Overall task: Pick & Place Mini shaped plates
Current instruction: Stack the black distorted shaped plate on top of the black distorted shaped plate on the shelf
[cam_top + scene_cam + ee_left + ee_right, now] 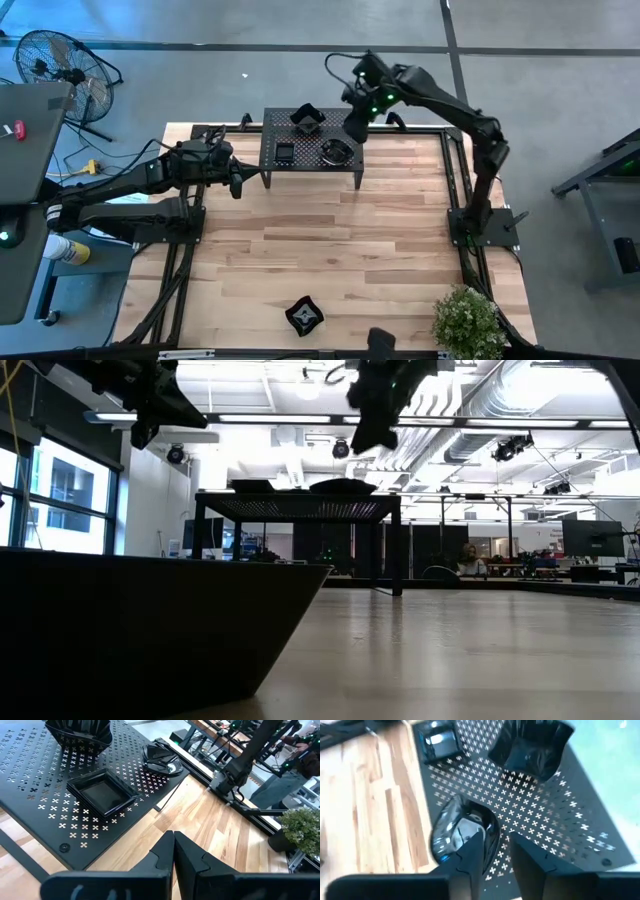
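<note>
Three glossy black mini plates sit on the perforated black rack: a fluted one, a square one and a rounded one. A fourth wavy-rimmed plate rests on the table near its near edge and fills the foreground of the low view. My right gripper hangs open above the rounded plate, well clear of the rack top. My left gripper is shut, raised beside the rack's left end.
A potted plant stands at the table's near right corner. The rack stands on legs at the far middle of the wooden table. Metal frame rails run along the table's sides. A fan stands on the floor beyond the left arm.
</note>
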`<state>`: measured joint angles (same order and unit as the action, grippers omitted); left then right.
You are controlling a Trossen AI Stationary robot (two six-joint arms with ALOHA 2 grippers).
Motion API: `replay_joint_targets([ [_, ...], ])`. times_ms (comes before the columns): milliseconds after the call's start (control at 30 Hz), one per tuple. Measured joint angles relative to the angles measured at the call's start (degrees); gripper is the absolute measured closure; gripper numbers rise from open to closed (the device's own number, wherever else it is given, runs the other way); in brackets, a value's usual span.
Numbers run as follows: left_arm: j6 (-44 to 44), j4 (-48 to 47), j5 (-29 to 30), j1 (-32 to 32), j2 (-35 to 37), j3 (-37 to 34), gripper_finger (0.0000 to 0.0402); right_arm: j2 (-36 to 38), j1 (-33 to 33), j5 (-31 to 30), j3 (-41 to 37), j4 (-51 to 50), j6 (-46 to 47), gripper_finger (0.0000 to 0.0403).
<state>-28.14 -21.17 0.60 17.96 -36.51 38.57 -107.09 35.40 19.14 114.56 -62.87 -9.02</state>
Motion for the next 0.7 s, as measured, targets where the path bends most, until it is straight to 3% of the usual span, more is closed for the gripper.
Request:
replay_joint_targets([
  [267,0.0,0.0,0.0,0.0,-0.1,0.0,0.0397,4.5,-6.2,0.6,0.0,4.8,-0.2,0.0388],
  [367,0.3,-0.3,-0.6,0.0,-0.8,0.0,0.0397,4.3,-9.6,0.3,-1.3,9.1,0.4,0.0396],
  [467,2.4,-0.9,-2.3,0.0,-2.0,0.0,0.0397,5.9,-12.8,0.8,-8.8,21.0,3.6,0.0391],
  [600,4.3,-2.2,-4.0,0.0,-4.6,0.0,0.0397,9.4,-17.1,0.9,-24.3,41.2,9.8,0.0400],
  [700,4.4,-1.9,-6.0,0.0,-6.6,0.0,0.0397,13.8,-20.4,-2.1,-35.4,54.1,13.6,0.0398],
])
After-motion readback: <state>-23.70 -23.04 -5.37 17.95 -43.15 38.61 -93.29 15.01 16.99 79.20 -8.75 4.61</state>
